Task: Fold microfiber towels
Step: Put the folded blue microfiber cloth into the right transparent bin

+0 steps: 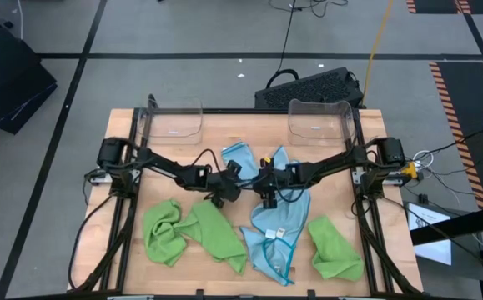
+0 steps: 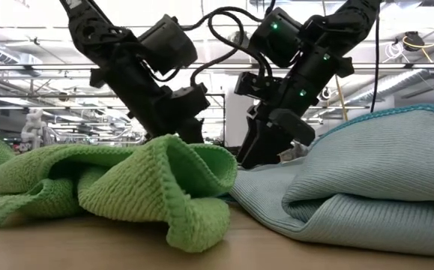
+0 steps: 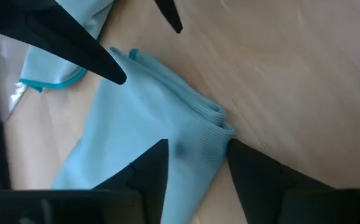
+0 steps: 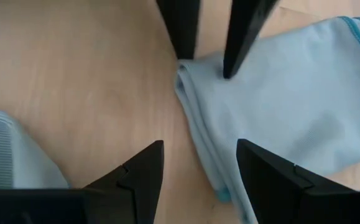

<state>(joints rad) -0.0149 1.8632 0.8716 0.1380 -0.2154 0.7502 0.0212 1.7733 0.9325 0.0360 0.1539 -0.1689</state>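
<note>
Blue towel (image 3: pixel 142 112) at mid-table, folded edge lying between both claws. Left gripper (image 3: pixel 198 144) released, fingers straddling the folded corner, not yet pinching. Right gripper (image 4: pixel 199 143) likewise released, poised over the same edge from the opposite side. Risks from here: pinching only the top layer, so the fold peels apart on lifting; fingertips scraping the bare table (image 4: pixel 74 74) and bunching the cloth; claws this close knocking together. Green towels (image 1: pixel 195 233) heaped toward the front, untouched.
</note>
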